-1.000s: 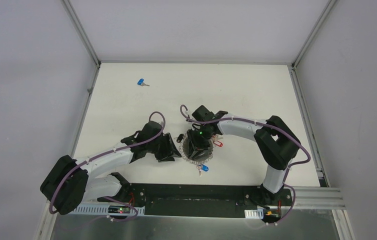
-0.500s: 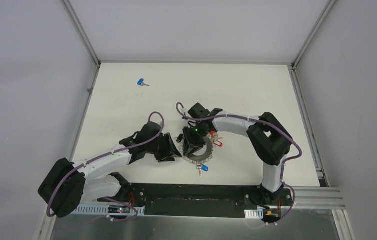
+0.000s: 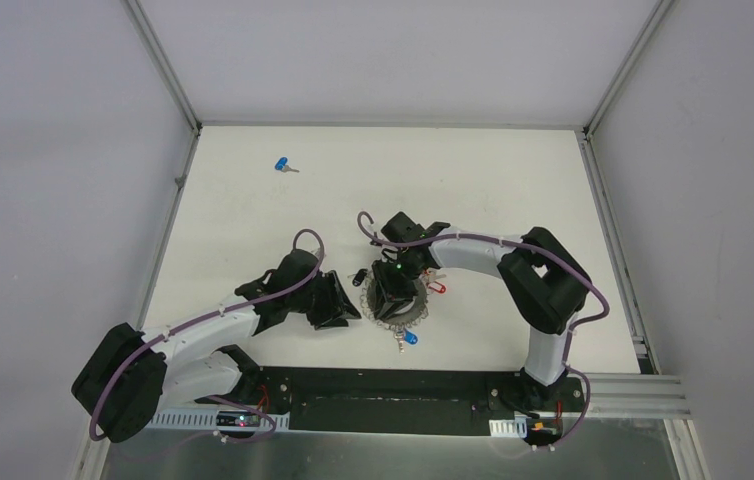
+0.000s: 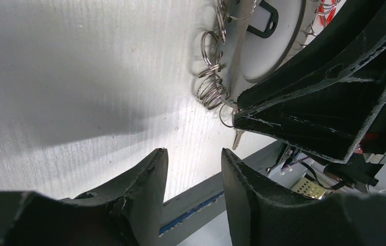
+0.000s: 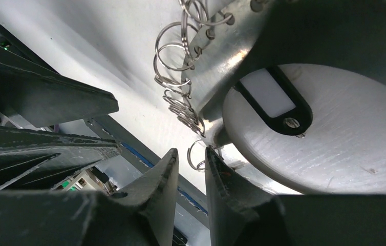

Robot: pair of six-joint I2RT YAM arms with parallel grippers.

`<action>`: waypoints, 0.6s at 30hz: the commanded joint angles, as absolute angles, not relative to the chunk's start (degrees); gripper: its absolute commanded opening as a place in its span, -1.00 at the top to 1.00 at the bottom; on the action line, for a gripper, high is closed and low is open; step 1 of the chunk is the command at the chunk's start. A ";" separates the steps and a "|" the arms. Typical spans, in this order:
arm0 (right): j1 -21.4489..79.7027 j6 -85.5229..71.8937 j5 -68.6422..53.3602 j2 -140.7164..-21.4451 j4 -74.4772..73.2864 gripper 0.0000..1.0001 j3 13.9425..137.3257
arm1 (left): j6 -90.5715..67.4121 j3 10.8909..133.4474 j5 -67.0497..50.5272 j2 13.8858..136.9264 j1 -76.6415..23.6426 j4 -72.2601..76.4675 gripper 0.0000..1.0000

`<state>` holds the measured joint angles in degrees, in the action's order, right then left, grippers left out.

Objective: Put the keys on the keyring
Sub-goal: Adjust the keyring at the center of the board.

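Observation:
The keyring is a grey metal ring fringed with small silver rings and keys, lying at the table's near middle. It also shows in the left wrist view and the right wrist view. My right gripper hovers over it, jaws narrowly apart, with a small split ring at the tips and the right finger against the ring's edge. My left gripper is open and empty just left of the keyring. A loose blue-headed key lies far back left. The yellow key is out of view.
A blue-headed key and a red-headed key hang on the keyring's near and right sides. A black tag with a white label lies inside the ring. The black base rail runs along the near edge.
My left gripper has barely moved and stays beside the keyring. My right gripper has shifted a little over the ring.

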<state>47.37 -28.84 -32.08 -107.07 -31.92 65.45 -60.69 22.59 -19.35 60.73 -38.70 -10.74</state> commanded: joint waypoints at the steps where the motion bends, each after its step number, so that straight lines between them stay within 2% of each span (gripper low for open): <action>1: 46.98 -29.37 -32.11 -104.09 -31.46 0.43 65.13 | -61.43 22.41 -18.15 60.49 -39.20 -8.22 0.12; 7: 47.09 -29.41 -32.35 -103.82 -31.58 0.41 65.59 | -61.44 22.70 -18.41 61.32 -39.19 -7.91 0.12; 18: 46.80 -28.47 -29.73 -99.32 -32.96 0.18 63.02 | -61.44 22.78 -19.72 63.46 -39.20 -6.62 0.12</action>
<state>47.11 -28.56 -31.11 -102.63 -32.69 63.96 -60.95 22.59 -19.51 62.70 -38.70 -9.39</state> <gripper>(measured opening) 0.407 0.440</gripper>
